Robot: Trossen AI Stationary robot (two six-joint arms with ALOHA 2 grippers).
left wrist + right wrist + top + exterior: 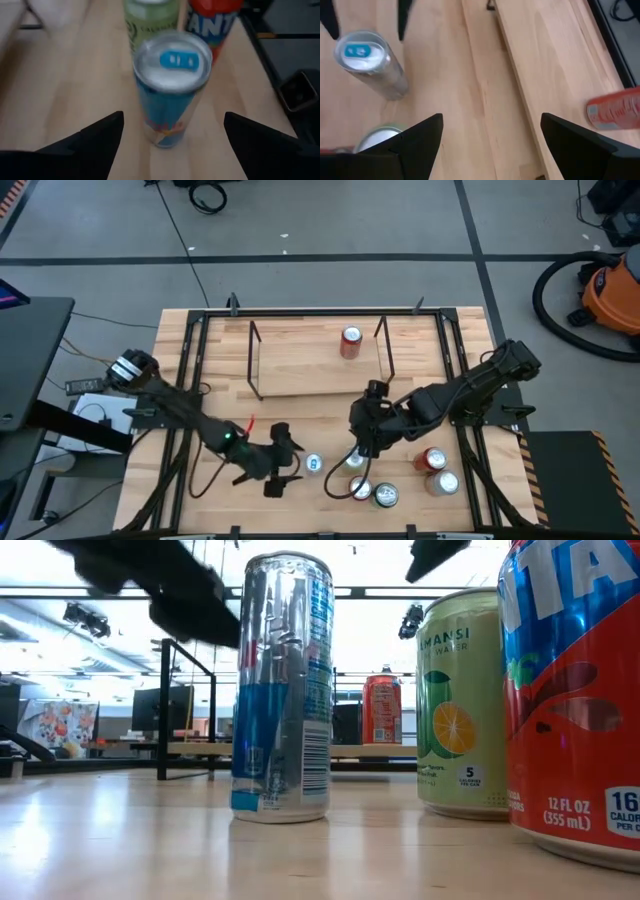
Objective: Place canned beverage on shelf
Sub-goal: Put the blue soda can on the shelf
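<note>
A slim blue-and-silver can (pixel 172 95) stands upright on its base on the table near the front edge (pixel 314 465). My left gripper (pixel 173 120) is open just left of this can, a finger off each side and clear of it. My right gripper (pixel 358 442) hovers open above the table to the can's right, with nothing between its fingers (pixel 491 120). The shelf (pixel 300 370) stands at the table's far middle. A red can (pixel 351 341) stands on its wood deck near the right end.
A green can (pixel 462 705) and a red Fanta can (pixel 575 700) stand just right of the slim can. A few more cans (pixel 438 470) cluster at the near right. A black frame (pixel 190 380) edges the table.
</note>
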